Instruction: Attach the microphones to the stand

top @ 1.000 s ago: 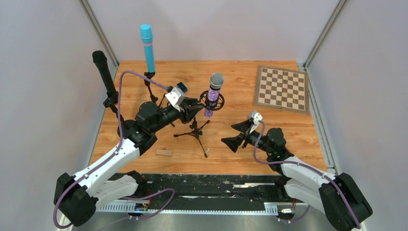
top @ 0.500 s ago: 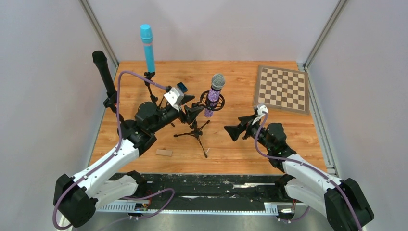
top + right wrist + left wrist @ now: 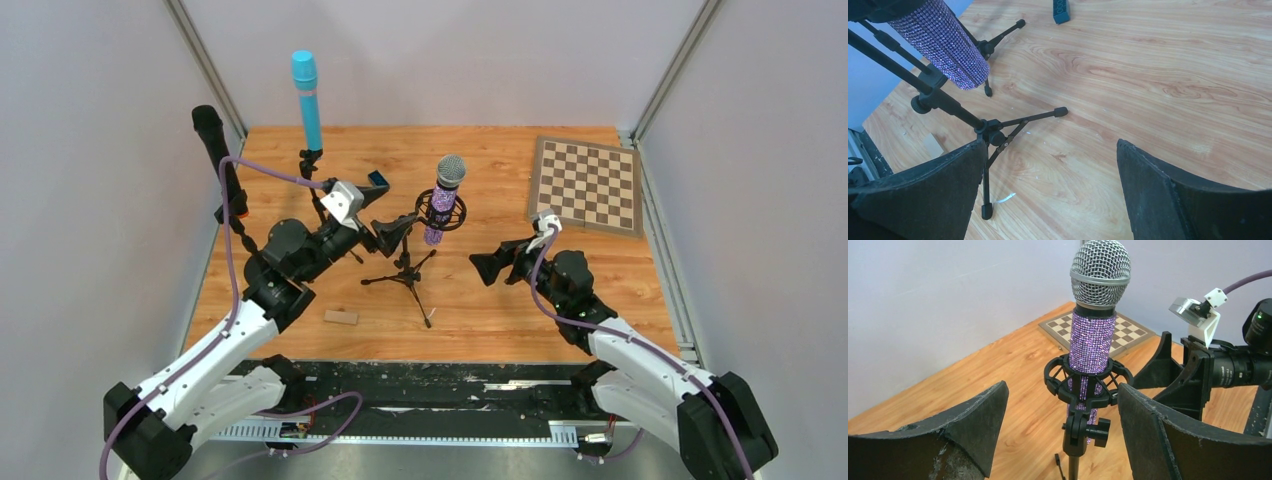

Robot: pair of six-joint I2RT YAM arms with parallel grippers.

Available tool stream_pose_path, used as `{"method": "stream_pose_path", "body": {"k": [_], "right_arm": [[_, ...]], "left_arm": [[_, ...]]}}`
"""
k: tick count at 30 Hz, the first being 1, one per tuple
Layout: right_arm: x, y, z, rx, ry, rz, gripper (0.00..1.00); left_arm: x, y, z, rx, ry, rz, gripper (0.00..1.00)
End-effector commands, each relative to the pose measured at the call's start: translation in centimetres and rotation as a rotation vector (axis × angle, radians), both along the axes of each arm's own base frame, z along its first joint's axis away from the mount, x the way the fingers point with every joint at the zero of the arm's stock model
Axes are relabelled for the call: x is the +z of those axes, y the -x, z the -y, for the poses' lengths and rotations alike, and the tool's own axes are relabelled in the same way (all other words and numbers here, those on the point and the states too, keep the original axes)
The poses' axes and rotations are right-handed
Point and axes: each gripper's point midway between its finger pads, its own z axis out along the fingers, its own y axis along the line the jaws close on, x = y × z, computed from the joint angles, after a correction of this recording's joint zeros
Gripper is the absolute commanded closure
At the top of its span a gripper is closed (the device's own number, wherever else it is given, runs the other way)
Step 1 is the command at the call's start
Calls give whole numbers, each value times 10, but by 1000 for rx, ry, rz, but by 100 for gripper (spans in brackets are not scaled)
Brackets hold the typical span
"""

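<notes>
The purple glitter microphone (image 3: 447, 195) with a silver mesh head stands upright in the black shock mount of the centre tripod stand (image 3: 405, 275). In the left wrist view the microphone (image 3: 1092, 340) rises just beyond my left gripper (image 3: 1062, 390), which is open and clear of it. From above, the left gripper (image 3: 398, 228) sits just left of the mount. My right gripper (image 3: 495, 265) hovers open to the right, empty, over the table by the tripod legs (image 3: 998, 132). The light blue microphone (image 3: 307, 100) and the black microphone (image 3: 215, 150) stand on their own stands at back left.
A chessboard (image 3: 587, 185) lies at the back right. A small blue block (image 3: 378, 181) lies behind the left gripper, and a small wooden block (image 3: 340, 317) lies near the front edge. Grey walls close in both sides.
My left gripper has opened beside the purple microphone's mount and moved only slightly. The right gripper has moved toward the back and turned a little, staying open.
</notes>
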Motion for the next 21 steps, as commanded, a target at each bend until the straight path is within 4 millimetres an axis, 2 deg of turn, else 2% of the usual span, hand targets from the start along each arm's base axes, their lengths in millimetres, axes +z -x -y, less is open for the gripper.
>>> {"method": "stream_pose_path", "body": {"k": [1, 6, 11, 15, 18, 21], "right_arm": [[29, -8, 6, -51, -19, 61, 0], [38, -16, 22, -149, 10, 71, 0], [41, -25, 37, -237, 75, 64, 0], [42, -29, 44, -266, 119, 59, 0], [40, -30, 47, -274, 155, 62, 0], [33, -26, 46, -219, 214, 84, 0]], "left_arm": [[21, -2, -16, 81, 53, 41, 12], [21, -9, -40, 212, 88, 13, 12], [10, -21, -82, 447, 44, -31, 12], [-25, -34, -128, 692, -43, -157, 12], [-65, -36, -143, 727, -87, -258, 11], [-95, -39, -162, 760, -64, -313, 10]]}}
